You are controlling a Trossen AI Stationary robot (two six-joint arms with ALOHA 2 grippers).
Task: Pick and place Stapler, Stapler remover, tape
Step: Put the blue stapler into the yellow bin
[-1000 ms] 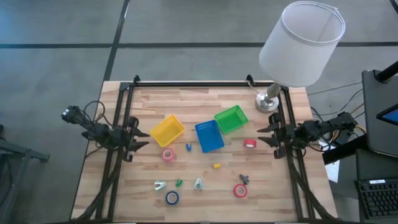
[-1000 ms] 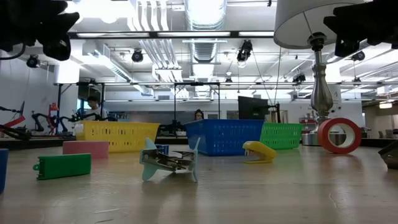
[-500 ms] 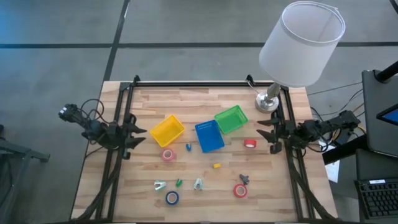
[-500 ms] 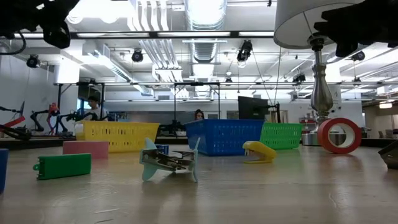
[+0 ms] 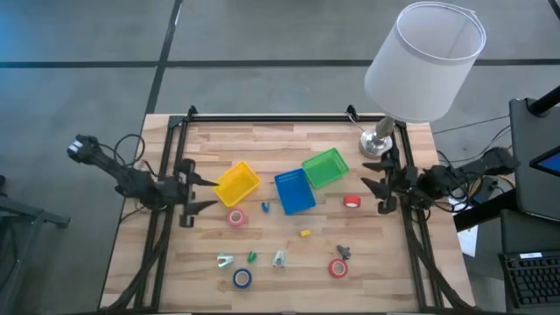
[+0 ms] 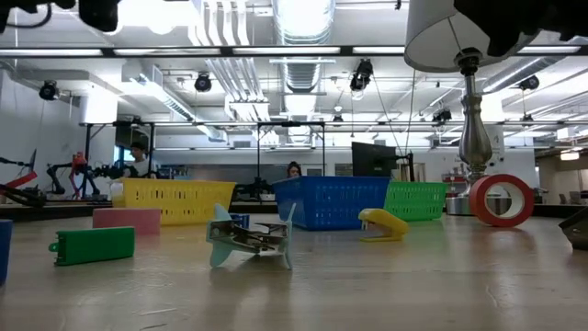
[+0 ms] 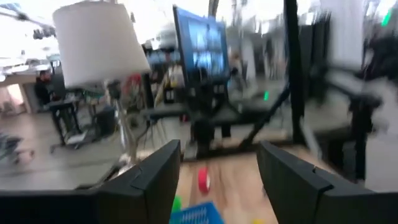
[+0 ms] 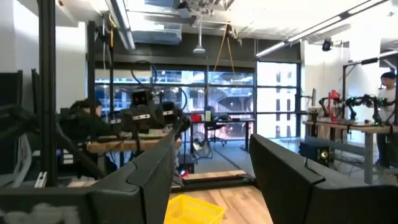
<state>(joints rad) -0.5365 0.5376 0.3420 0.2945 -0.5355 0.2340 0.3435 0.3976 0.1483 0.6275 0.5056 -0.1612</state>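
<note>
Both arms sit out at the tabletop edges with nothing in hand, so sorting looks not yet begun. Left end effector [image 5: 199, 192] hangs over the left edge just beside the yellow perforated plastic bin [image 5: 236, 182], fingers spread wide and empty; right end effector [image 5: 372, 182] sits at the right edge near the silver lamp base [image 5: 376, 144], fingers also wide apart, empty.

Three bins line up across the middle of the wooden plank tabletop [image 5: 289, 140]: yellow, blue plastic bin [image 5: 294, 191], green plastic bin [image 5: 325, 167]. All three look empty from above.

Task items lie loose in front of the bins, likely scattered for picking:
- small red tape ring [image 5: 351, 202] just right of the blue bin, close to the right arm
- pink tape ring [image 5: 236, 217] below the yellow bin
- blue tape ring [image 5: 241, 278] and larger red tape ring [image 5: 338, 268] at the near edge
- small yellow stapler [image 5: 304, 233] mid-table, just in front of the blue bin
- pale teal claw-type staple remover [image 6: 249, 238] standing on its prongs
- flat green block-shaped stapler [image 6: 93, 245]
</note>
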